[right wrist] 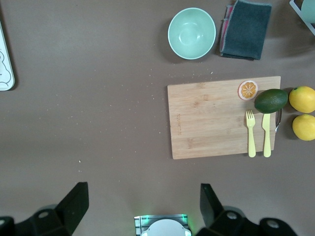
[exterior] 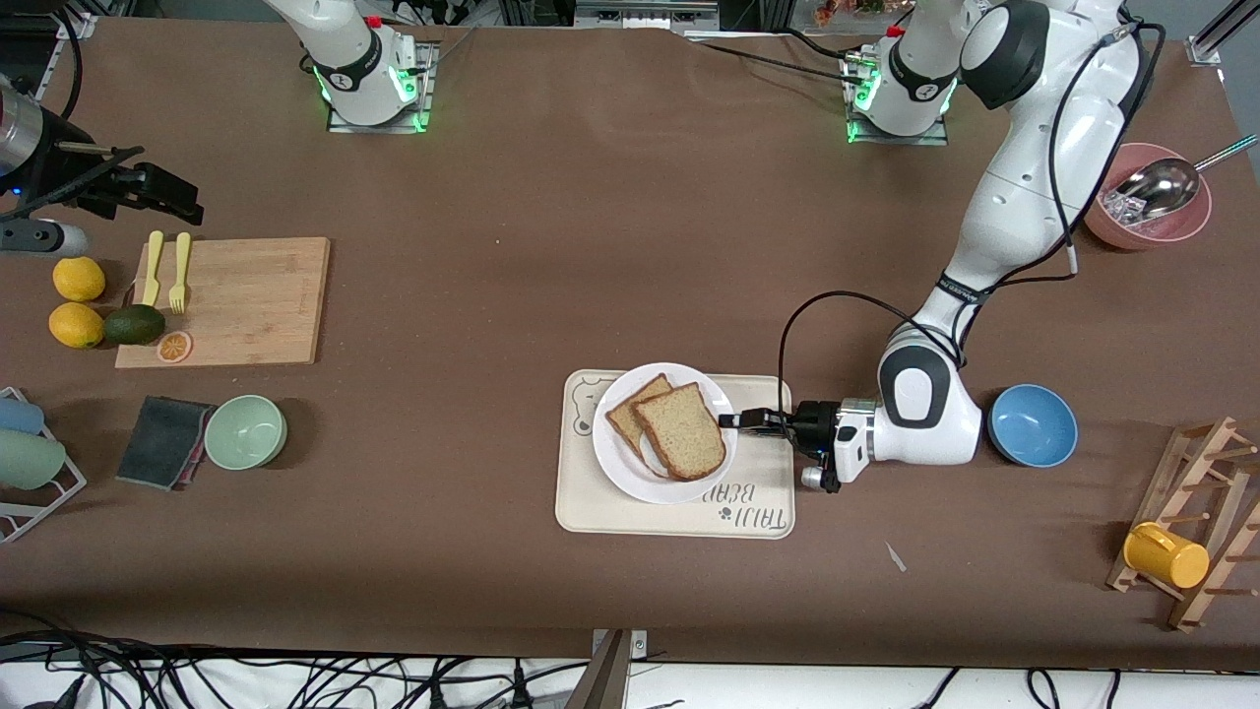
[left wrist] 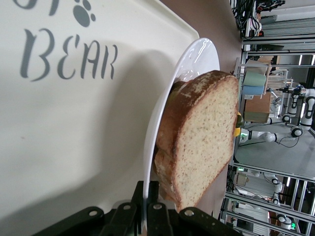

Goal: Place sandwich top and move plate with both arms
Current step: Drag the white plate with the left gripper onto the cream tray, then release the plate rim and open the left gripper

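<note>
Brown cloth covers the table. Low in the middle of the front view, the left gripper (exterior: 736,420) pinches the rim of the plate (exterior: 615,471) on the bear tray (exterior: 581,512). The sandwich top (exterior: 686,430) lies on the plate. I think lifting level keeps the bread on.

Higher up, the pink bowl (exterior: 1186,228) holds a spoon (exterior: 1162,189). At the upper left edge, the right gripper (right wrist: 142,206) waits, fingers apart.

Lower slice (exterior: 630,418) mostly covered by the sandwich top (exterior: 682,430); topping not discernible. Tray (exterior: 763,512) partly hidden under the plate (exterior: 615,468). Rack (exterior: 20,473) cropped at 9 o'clock of the front view.
</note>
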You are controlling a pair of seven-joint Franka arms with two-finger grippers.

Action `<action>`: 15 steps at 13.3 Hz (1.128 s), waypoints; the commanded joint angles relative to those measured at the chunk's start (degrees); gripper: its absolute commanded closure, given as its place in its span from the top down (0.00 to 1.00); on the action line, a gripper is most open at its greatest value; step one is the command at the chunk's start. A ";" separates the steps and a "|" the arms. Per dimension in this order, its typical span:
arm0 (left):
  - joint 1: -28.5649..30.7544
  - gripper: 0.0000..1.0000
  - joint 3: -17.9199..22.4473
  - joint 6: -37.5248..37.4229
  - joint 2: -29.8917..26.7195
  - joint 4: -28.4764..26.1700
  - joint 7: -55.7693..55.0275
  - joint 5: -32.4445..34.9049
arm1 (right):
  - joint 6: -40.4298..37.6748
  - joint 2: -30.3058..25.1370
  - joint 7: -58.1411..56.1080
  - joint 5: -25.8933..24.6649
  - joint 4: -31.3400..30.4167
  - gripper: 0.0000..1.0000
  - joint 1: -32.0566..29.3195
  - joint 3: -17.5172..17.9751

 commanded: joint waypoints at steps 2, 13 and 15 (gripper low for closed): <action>-3.08 0.00 2.28 -0.55 1.99 4.10 -0.68 -1.49 | -0.61 0.19 -0.03 -0.04 0.89 1.00 0.43 0.09; -3.09 1.00 2.36 -0.02 1.99 4.37 -0.06 -0.79 | -0.52 0.54 -0.03 0.13 1.06 1.00 0.34 -0.09; -2.73 1.00 3.06 -1.07 0.15 3.93 -0.41 1.47 | 0.01 0.72 0.14 0.05 1.06 1.00 0.25 -0.09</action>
